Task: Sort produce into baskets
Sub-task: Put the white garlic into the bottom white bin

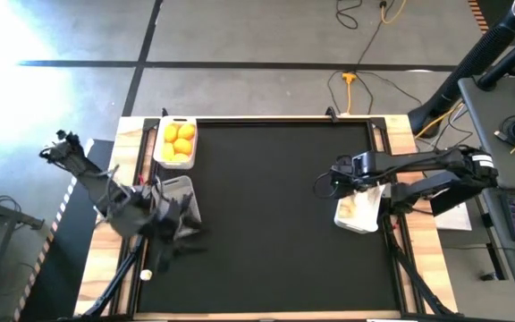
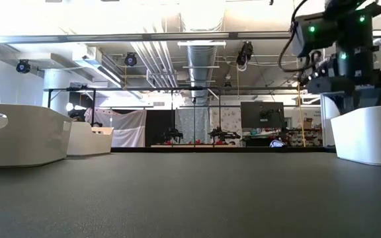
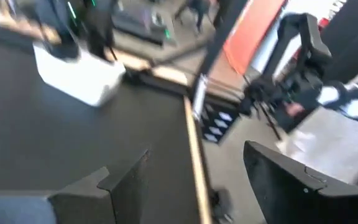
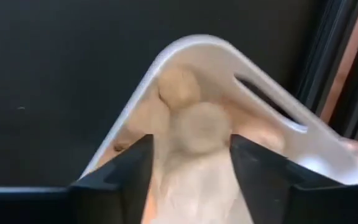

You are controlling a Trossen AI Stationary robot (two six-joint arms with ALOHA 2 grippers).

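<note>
Right gripper [image 4: 188, 165] hangs over the basket [image 1: 361, 215] at the desk's [image 1: 266, 206] right edge, jaws parted around a garlic bulb [image 4: 194, 127]; firm grip or release cannot be told. Risk: dropped off-centre, the bulb may strike the rim and roll out. Left gripper [image 3: 188, 186] waits open, empty, near the left baskets.

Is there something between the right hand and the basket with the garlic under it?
Nothing visible but the garlic bulb. The right hand hangs directly above the garlic basket, with a garlic bulb between its fingers.
</note>
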